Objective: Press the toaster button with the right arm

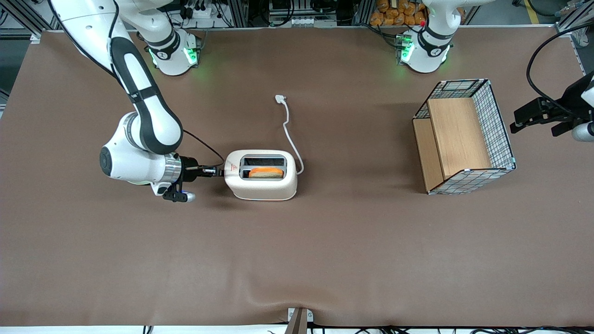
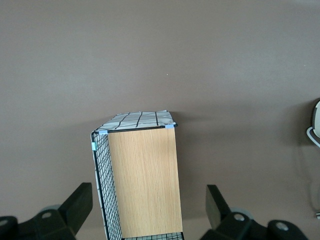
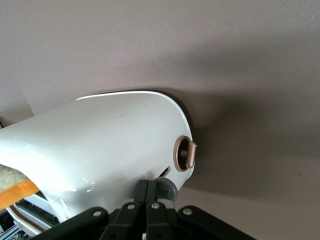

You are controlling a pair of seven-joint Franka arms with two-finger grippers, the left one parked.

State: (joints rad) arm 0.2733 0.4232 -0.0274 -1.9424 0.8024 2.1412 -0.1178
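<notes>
The white toaster (image 1: 262, 184) stands mid-table with a red triangle (image 1: 231, 166) on top and a slice of toast (image 1: 266, 173) in the slot nearer the front camera. Its thin cord (image 1: 290, 125) trails away toward the arm bases. The right arm's gripper (image 1: 217, 171) is level with the toaster's narrow end, on the working arm's side. In the right wrist view the toaster (image 3: 100, 145) takes up the lower left of the frame. The gripper (image 3: 148, 186) has its fingers shut together, and their tips rest beside and against the small grey toaster button (image 3: 169, 187). A bronze round dial (image 3: 185, 154) sits just above it.
A wire basket with wooden panels (image 1: 464, 134) lies tipped on its side toward the parked arm's end of the table; it also shows in the left wrist view (image 2: 142, 185). Brown cloth (image 1: 297, 255) covers the table. The arm bases stand at the table's back edge.
</notes>
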